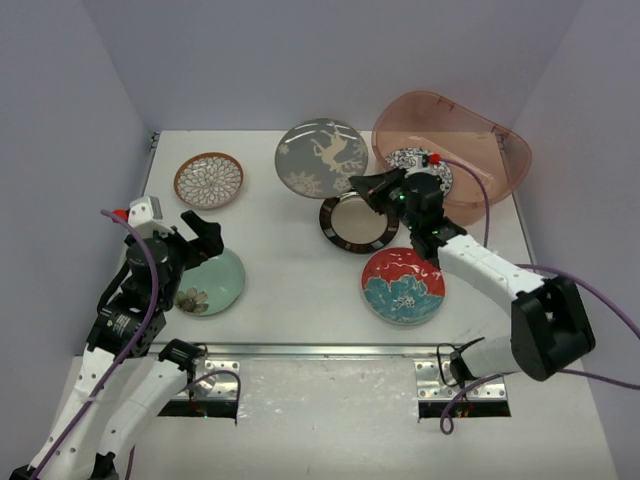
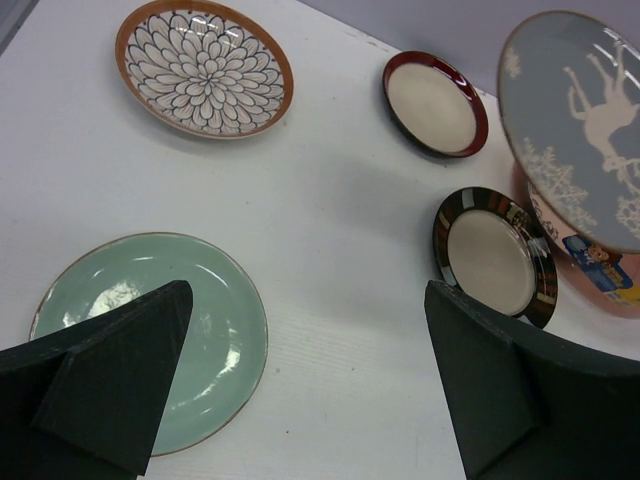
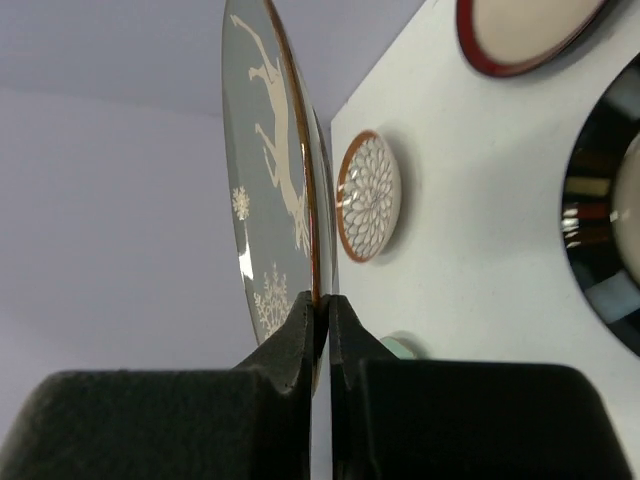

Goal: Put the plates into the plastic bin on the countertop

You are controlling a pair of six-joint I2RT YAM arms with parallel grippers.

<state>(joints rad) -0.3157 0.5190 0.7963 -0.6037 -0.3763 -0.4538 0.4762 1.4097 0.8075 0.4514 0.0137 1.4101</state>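
Observation:
My right gripper [image 1: 364, 186] [image 3: 320, 300] is shut on the rim of the grey deer plate [image 1: 322, 158] [image 3: 272, 180] and holds it lifted above the countertop [image 1: 290, 250], just left of the plastic bin [image 1: 470, 140] [image 2: 592, 268]. A blue-white floral plate [image 1: 416, 160] lies inside the bin. My left gripper [image 1: 202, 238] [image 2: 307, 290] hangs open over the mint green plate [image 1: 212, 282] [image 2: 150, 330]. On the countertop lie the brown-white floral plate [image 1: 209, 179] [image 2: 204, 67], the black-striped cream plate [image 1: 356, 224] [image 2: 494, 255] and the red-blue flower plate [image 1: 402, 286]. The dark-red rimmed plate [image 2: 436, 103] [image 3: 525, 30] shows in both wrist views.
Grey walls close in the countertop on three sides. The right arm [image 1: 490, 270] reaches over the red-blue flower plate. A metal strip [image 1: 320, 350] runs along the near edge.

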